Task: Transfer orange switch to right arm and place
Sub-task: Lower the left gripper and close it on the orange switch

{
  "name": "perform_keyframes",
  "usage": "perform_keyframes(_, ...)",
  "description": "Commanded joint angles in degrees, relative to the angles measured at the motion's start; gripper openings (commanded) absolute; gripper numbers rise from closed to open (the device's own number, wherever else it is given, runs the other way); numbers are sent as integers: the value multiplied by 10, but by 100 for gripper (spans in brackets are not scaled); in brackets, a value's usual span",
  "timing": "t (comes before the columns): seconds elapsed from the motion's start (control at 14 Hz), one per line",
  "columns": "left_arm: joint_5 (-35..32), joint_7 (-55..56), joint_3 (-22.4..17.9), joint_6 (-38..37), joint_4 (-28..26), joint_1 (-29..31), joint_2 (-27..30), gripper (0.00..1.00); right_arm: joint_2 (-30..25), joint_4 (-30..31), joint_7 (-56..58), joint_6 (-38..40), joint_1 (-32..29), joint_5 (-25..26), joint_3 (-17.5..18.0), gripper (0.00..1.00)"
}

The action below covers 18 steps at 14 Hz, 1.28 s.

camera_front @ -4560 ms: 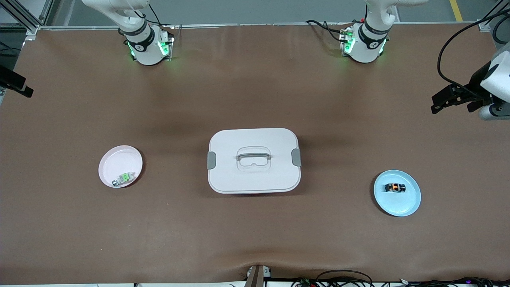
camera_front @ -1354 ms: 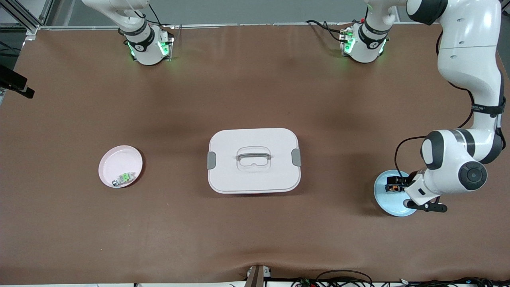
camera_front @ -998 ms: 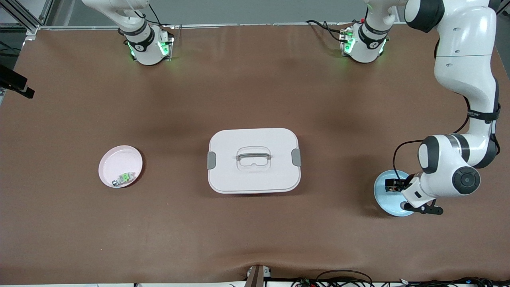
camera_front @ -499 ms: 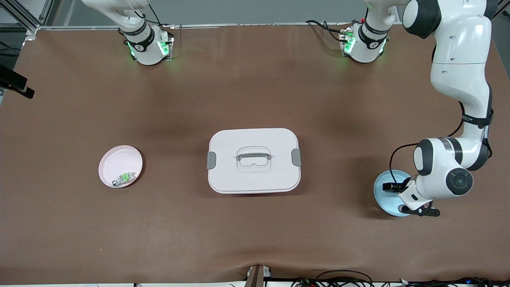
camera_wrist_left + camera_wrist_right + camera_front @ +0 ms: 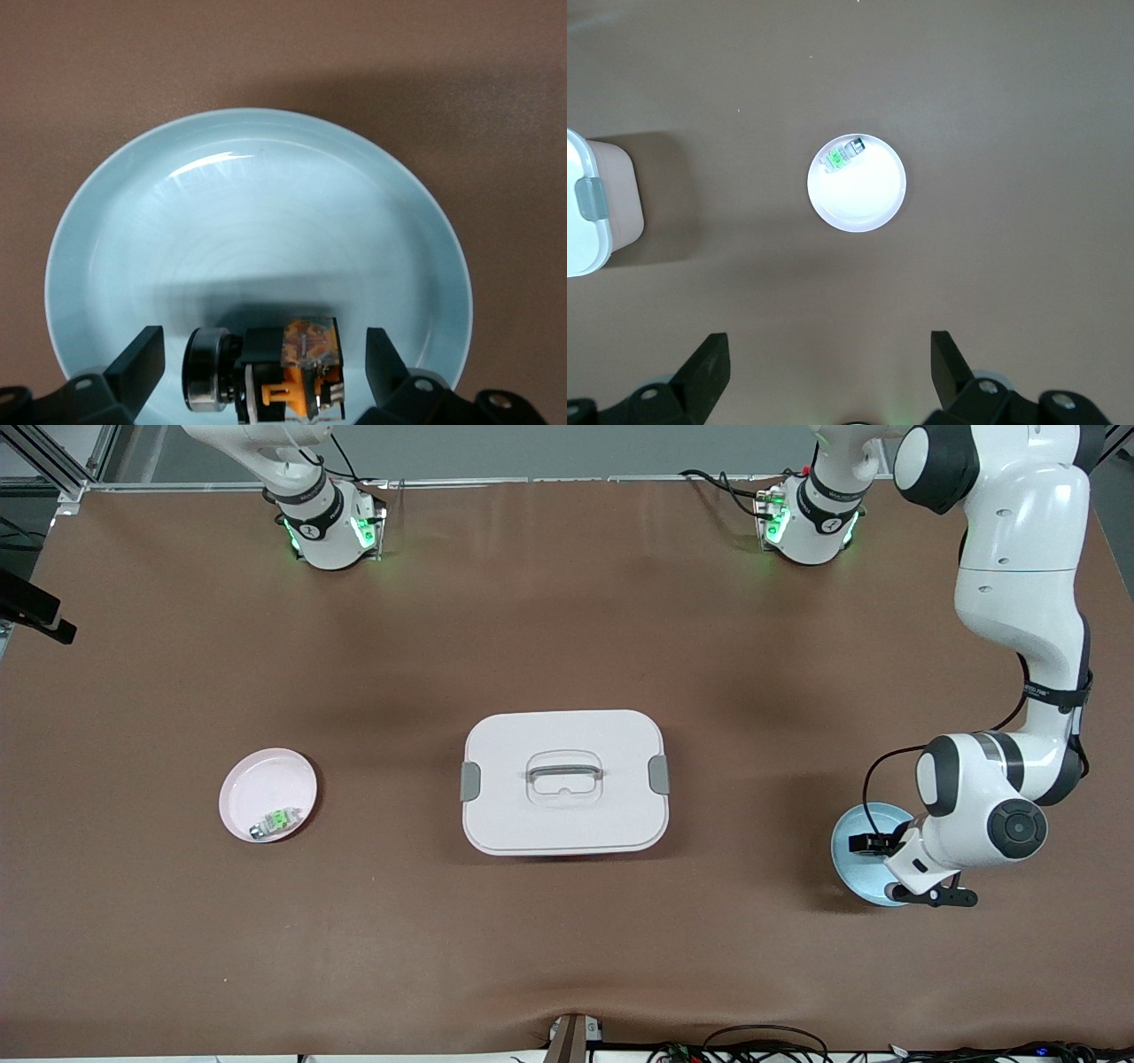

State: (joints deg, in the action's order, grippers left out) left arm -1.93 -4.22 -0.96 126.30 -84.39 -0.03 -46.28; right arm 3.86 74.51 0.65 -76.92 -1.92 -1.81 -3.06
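**Front view.** The brown worktop [image 5: 567, 620] carries three items in a row across the middle band of the frame. A white lidded box [image 5: 564, 781] with a grey handle sits at the centre. A pink plate [image 5: 266, 784] lies toward the right arm's end and holds a small green-and-white part [image 5: 279, 819] near the rim closest to the camera. A pale blue plate [image 5: 850, 868] lies toward the left arm's end, in the lower part of the frame. The left arm [image 5: 1019, 558] descends from the top edge of the frame and bends down over the blue plate, so its wrist covers much of the plate.

**Left wrist view.** The orange switch [image 5: 297, 367] lies on its side in the blue plate [image 5: 257, 195], at the lower centre of the frame. The left claw [image 5: 263, 363] is spread wide, with one finger [image 5: 142, 363] on each side of the switch. A gap shows on both sides, and nothing is gripped.

**Right wrist view.** The right claw [image 5: 828, 363] waits high over the worktop, fully spread and empty. Below it, near the frame's centre, is the pink plate [image 5: 858, 190] with the green-and-white part [image 5: 843, 155]. One end of the box [image 5: 594, 208] shows at the frame's edge.
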Motion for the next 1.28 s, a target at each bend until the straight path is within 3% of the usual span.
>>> perform_keyframes(0.0, -11, 13, 3, 4, -5, -1, -1, 100, -10, 10, 7, -5, -10, 1, 6, 100)
perform_keyframes(1.07, -5, 19, 3, 4, -17, 2, 1, 99, -8, 10, 7, -5, -11, 0, 6, 100)
perform_keyframes(1.21, -5, 18, 3, 3, -17, 4, 1, 82, -8, 10, 7, -6, -12, 0, 6, 100)
